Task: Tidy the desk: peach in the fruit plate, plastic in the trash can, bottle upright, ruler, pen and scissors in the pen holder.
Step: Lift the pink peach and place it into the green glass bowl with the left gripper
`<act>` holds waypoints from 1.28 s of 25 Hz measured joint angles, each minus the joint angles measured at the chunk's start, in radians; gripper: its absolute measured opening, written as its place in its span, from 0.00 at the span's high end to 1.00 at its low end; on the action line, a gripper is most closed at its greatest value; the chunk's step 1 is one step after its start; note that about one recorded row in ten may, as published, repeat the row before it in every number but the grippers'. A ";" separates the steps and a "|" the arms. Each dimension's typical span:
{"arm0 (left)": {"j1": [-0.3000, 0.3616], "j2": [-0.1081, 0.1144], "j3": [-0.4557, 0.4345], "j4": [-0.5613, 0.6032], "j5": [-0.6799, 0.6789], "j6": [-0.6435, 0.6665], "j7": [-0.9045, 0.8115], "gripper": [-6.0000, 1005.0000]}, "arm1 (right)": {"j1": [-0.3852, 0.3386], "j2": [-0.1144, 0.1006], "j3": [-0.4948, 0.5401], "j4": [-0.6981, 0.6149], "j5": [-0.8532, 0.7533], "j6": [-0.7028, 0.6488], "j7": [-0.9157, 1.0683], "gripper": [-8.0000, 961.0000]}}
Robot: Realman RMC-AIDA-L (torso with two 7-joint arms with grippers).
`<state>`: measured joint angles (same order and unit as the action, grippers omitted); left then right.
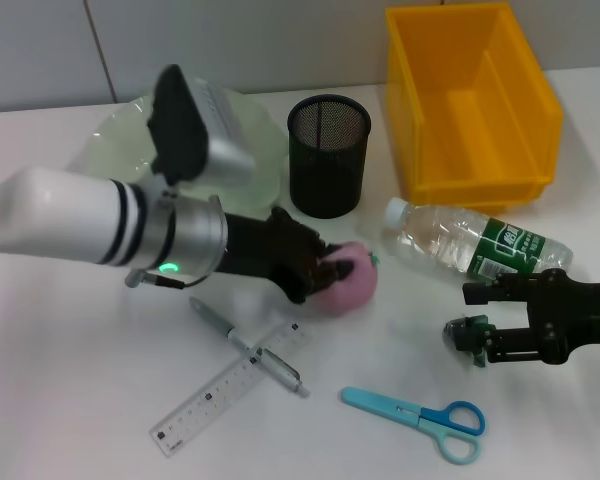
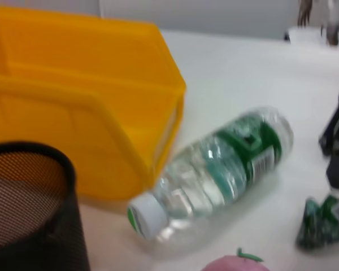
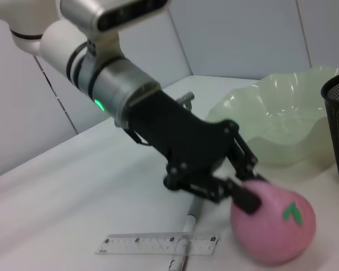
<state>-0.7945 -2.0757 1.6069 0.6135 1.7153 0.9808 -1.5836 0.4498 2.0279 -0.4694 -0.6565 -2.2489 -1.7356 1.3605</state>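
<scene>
While the blue-handled scissors (image 1: 420, 412) and the clear plastic ruler (image 1: 225, 388) with the grey pen (image 1: 248, 346) across it lie nearest on the white desk (image 1: 60, 380), the left gripper (image 1: 325, 270) has its black fingers (image 3: 240, 195) spread around the pink peach (image 1: 348, 284), pads touching its sides. To the right, the right gripper (image 1: 472, 340) is open, with a crumpled green plastic scrap (image 2: 322, 222) at one fingertip. Just behind lies the clear water bottle (image 1: 475, 243) on its side. Farther back stand the black mesh pen holder (image 1: 328, 155), pale green fruit plate (image 1: 110, 135) and yellow bin (image 1: 470, 100).
</scene>
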 joint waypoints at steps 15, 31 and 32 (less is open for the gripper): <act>0.135 0.008 -0.429 0.135 -0.027 0.212 -0.049 0.91 | 0.001 0.000 0.000 0.000 0.000 0.007 0.004 0.24; 0.097 -0.002 -0.386 -0.068 -0.143 -0.342 0.134 0.95 | 0.003 0.001 0.000 0.002 0.000 0.015 0.003 0.24; 0.097 -0.002 -0.380 -0.068 -0.143 -0.346 0.134 0.95 | 0.003 0.001 0.000 0.002 0.000 0.017 0.003 0.24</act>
<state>-0.6978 -2.0777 1.2270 0.5451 1.5721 0.6347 -1.4495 0.4532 2.0293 -0.4697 -0.6544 -2.2487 -1.7184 1.3631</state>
